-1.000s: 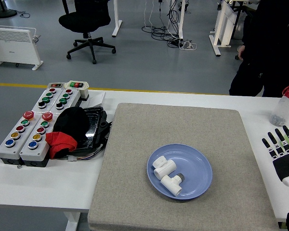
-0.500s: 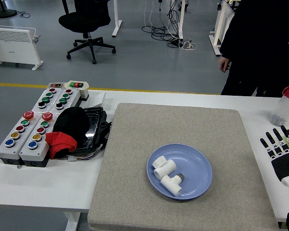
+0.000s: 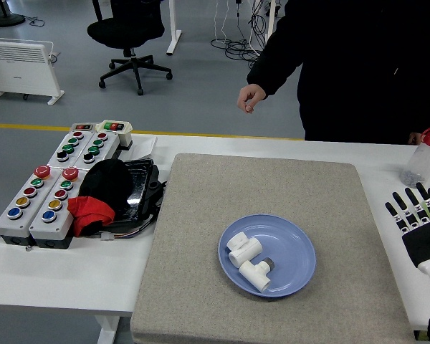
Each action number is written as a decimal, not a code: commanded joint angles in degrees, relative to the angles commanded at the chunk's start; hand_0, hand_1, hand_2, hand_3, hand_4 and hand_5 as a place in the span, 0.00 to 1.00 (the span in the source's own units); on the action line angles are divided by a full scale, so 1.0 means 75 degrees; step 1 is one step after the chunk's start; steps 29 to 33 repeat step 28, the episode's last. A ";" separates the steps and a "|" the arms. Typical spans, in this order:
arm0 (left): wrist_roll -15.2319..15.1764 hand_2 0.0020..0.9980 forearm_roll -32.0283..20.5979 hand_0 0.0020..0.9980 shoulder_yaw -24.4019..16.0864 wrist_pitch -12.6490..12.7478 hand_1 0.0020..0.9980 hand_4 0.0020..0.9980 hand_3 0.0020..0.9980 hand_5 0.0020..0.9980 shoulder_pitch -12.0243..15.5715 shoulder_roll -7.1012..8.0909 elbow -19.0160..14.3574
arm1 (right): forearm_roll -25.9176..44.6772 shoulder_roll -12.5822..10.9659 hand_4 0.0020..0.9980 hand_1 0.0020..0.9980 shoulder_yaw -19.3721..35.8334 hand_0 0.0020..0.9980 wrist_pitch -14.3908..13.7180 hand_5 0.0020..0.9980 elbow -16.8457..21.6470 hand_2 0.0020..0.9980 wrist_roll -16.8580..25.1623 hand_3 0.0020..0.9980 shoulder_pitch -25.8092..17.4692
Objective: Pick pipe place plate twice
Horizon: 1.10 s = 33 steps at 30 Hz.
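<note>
White worktop (image 3: 57, 276) carries a grey mat (image 3: 272, 186) reaching its near edge. Blue plate (image 3: 267, 255) sits near mat centre, well clear of every mat edge; two white pipe fittings (image 3: 249, 261) lie in it, side by side. Right hand (image 3: 418, 228) hovers at right edge, fingers (image 3: 405, 209) spread wide, holding nothing. Person's hand (image 3: 251, 97) hangs beyond the far edge. Button boxes (image 3: 54, 183) far left.

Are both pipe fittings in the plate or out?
In: both white pipe fittings lie inside the blue plate.
</note>
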 joint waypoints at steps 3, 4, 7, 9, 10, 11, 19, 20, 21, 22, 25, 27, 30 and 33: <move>0.0002 0.71 0.0006 0.72 -0.0004 0.0001 0.74 0.40 0.65 1.00 0.0002 0.0001 0.0000 | -0.0263 0.0002 0.76 0.89 0.0009 0.98 0.0267 0.84 -0.0009 1.00 0.0025 0.96 -0.0004; 0.0002 0.71 0.0006 0.72 -0.0004 0.0001 0.74 0.40 0.65 1.00 0.0003 0.0002 0.0000 | -0.0306 0.0002 0.76 0.89 0.0010 0.98 0.0315 0.84 -0.0010 1.00 0.0033 0.96 -0.0005; 0.0006 0.71 0.0022 0.72 -0.0016 0.0000 0.74 0.40 0.65 1.00 0.0006 0.0003 0.0000 | -0.0429 0.0001 0.84 0.93 0.0031 1.00 0.0420 0.80 -0.0016 1.00 0.0044 1.00 -0.0002; 0.0009 0.71 0.0039 0.72 -0.0027 -0.0001 0.74 0.40 0.65 1.00 0.0012 0.0001 0.0000 | -0.0455 -0.0003 0.84 0.93 0.0035 1.00 0.0423 0.80 -0.0014 1.00 0.0014 1.00 -0.0010; 0.0012 0.71 0.0052 0.72 -0.0034 -0.0004 0.74 0.40 0.65 1.00 0.0017 -0.0002 0.0000 | -0.0459 -0.0004 0.84 0.93 0.0034 1.00 0.0422 0.80 -0.0016 1.00 -0.0004 1.00 -0.0014; 0.0014 0.71 0.0058 0.72 -0.0037 -0.0005 0.74 0.40 0.65 1.00 0.0018 -0.0003 0.0000 | -0.0460 -0.0004 0.84 0.93 0.0034 1.00 0.0422 0.80 -0.0018 1.00 -0.0011 1.00 -0.0016; 0.0016 0.71 0.0089 0.72 -0.0048 -0.0026 0.74 0.40 0.65 1.00 0.0046 -0.0009 0.0000 | -0.0426 -0.0009 0.88 0.93 0.0021 1.00 0.0406 0.82 -0.0018 1.00 -0.0060 0.99 -0.0040; 0.0018 0.71 0.0102 0.72 -0.0059 -0.0027 0.74 0.40 0.65 1.00 0.0052 -0.0010 0.0000 | -0.0424 -0.0011 0.88 0.93 0.0019 1.00 0.0411 0.82 -0.0019 1.00 -0.0068 0.99 -0.0045; 0.0018 0.71 0.0105 0.72 -0.0062 -0.0027 0.74 0.40 0.65 1.00 0.0054 -0.0011 0.0000 | -0.0423 -0.0011 0.88 0.93 0.0019 1.00 0.0413 0.82 -0.0019 1.00 -0.0070 0.99 -0.0046; 0.0019 0.71 0.0105 0.72 -0.0059 -0.0029 0.74 0.40 0.65 1.00 0.0060 -0.0013 0.0000 | -0.0424 -0.0012 0.88 0.93 0.0017 1.00 0.0417 0.82 -0.0017 1.00 -0.0074 0.99 -0.0050; 0.0021 0.71 0.0123 0.72 -0.0064 -0.0034 0.74 0.40 0.65 1.00 0.0080 -0.0017 0.0000 | -0.0430 -0.0012 0.88 0.93 0.0008 1.00 0.0416 0.84 -0.0017 1.00 -0.0094 0.98 -0.0063; 0.0024 0.71 0.0142 0.72 -0.0073 -0.0038 0.74 0.40 0.65 1.00 0.0093 -0.0020 0.0000 | -0.0419 -0.0011 0.88 0.93 0.0001 1.00 0.0400 0.84 -0.0021 1.00 -0.0105 0.98 -0.0073; 0.0025 0.71 0.0146 0.72 -0.0076 -0.0039 0.74 0.40 0.65 1.00 0.0095 -0.0021 0.0000 | -0.0416 -0.0011 0.88 0.93 0.0000 1.00 0.0396 0.84 -0.0022 1.00 -0.0108 0.98 -0.0075; 0.0025 0.71 0.0146 0.72 -0.0076 -0.0039 0.74 0.40 0.65 1.00 0.0095 -0.0021 0.0000 | -0.0416 -0.0011 0.88 0.93 0.0000 1.00 0.0396 0.84 -0.0022 1.00 -0.0108 0.98 -0.0075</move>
